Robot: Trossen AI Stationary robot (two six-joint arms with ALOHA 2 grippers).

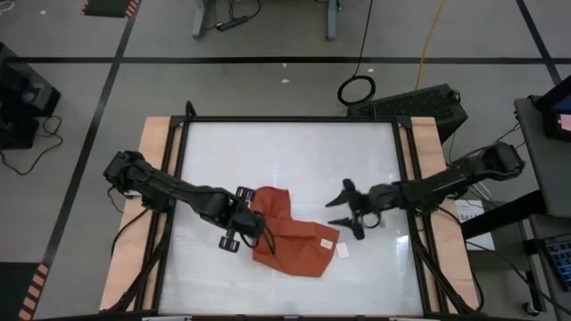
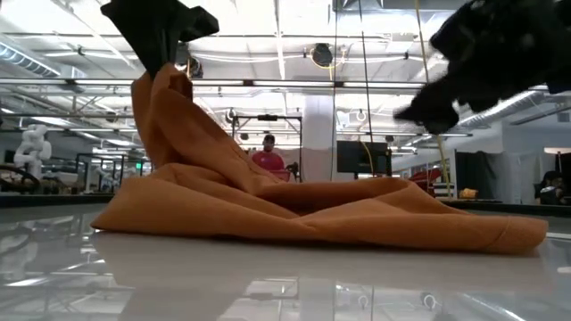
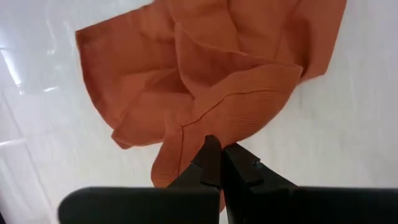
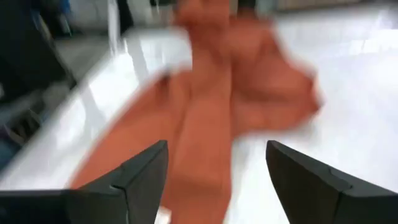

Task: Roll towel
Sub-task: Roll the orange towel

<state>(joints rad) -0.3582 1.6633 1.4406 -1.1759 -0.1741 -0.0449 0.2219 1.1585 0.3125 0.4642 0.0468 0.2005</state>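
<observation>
The rust-orange towel (image 1: 287, 232) lay crumpled near the middle of the white table (image 1: 294, 152), not yet flat, so the step in hand looked like spreading before rolling. The left end effector (image 3: 219, 155) was clenched on one raised corner. The right end effector (image 1: 350, 214) hung beside the towel, released; next it would need another corner.

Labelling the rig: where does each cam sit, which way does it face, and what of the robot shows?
High: overhead, straight down; both arms, towel, white table.
Low: tabletop height, facing the room; left gripper pinching the towel's raised corner, right gripper open.
Left wrist: over the towel; shut fingers.
Right wrist: toward the towel; spread fingers.
Shared: the towel, in all four views.
</observation>
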